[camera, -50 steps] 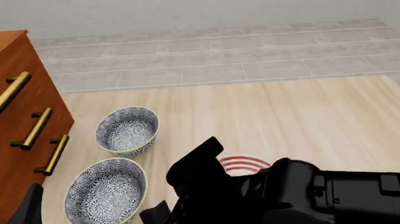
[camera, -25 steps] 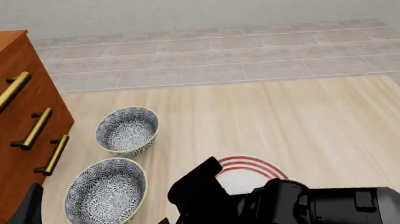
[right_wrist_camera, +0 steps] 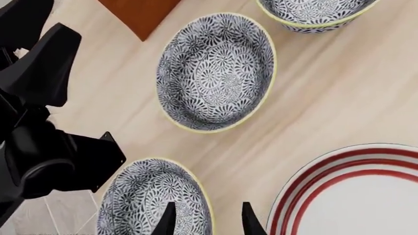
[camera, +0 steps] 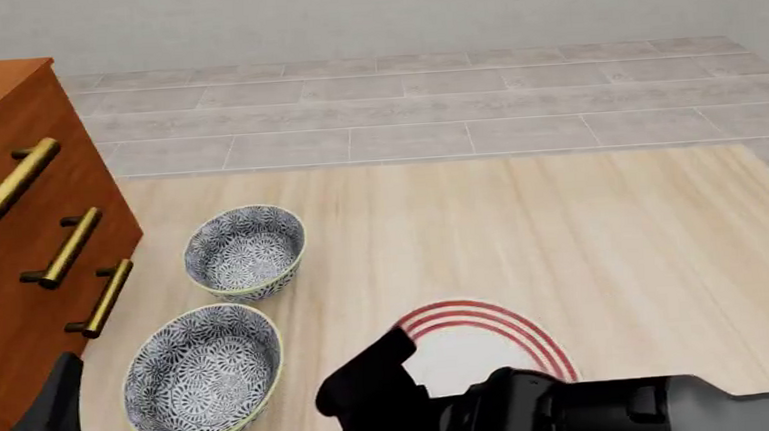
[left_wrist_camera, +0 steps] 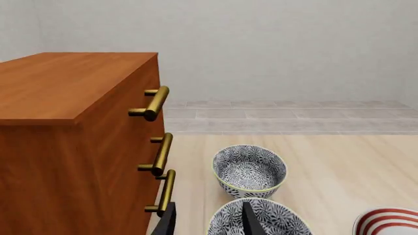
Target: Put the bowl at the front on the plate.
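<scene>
The bowl [right_wrist_camera: 153,198] at the front shows only in the right wrist view: blue-and-white floral, pale yellow rim, close to the black left arm [right_wrist_camera: 39,122]. My right gripper [right_wrist_camera: 207,223] is open above it, one finger over the bowl's inside and the other outside its rim, on the plate's side. The plate [right_wrist_camera: 353,196], white with red rings, lies just beside that bowl. In the front view the plate [camera: 479,342] is partly covered by my right arm [camera: 571,414], and the front bowl is out of view. My left gripper [left_wrist_camera: 209,223] is open and holds nothing.
Two more floral bowls stand behind: a middle bowl [camera: 203,374] and a back bowl [camera: 243,251]. A wooden drawer cabinet [camera: 25,227] with brass handles rises along the left. The left arm [camera: 49,416] sits at the near left corner.
My right arm has drawn back toward the near edge and lower in the front view, uncovering more of the plate. The left arm and the bowls have not moved.
</scene>
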Action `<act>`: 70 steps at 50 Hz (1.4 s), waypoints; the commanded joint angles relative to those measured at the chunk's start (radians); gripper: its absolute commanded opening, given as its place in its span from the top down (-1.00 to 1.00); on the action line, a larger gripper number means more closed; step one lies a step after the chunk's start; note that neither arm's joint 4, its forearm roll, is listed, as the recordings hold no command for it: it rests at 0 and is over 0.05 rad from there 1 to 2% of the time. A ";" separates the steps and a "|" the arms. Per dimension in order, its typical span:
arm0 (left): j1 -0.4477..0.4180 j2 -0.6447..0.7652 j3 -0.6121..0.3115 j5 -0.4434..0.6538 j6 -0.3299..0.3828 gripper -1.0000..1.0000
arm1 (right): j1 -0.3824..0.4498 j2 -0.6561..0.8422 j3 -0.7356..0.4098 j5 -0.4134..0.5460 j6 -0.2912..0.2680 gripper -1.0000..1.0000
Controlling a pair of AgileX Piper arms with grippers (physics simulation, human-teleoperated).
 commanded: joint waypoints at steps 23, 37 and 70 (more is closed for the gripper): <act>0.000 0.000 0.000 0.000 0.000 -1.00 | 0.042 0.066 -0.012 -0.026 0.026 -1.00; 0.000 0.000 0.000 0.000 0.000 -1.00 | 0.065 0.102 -0.010 -0.053 0.047 -1.00; 0.000 0.000 0.000 0.000 0.000 -1.00 | 0.106 0.150 0.007 -0.100 0.076 -1.00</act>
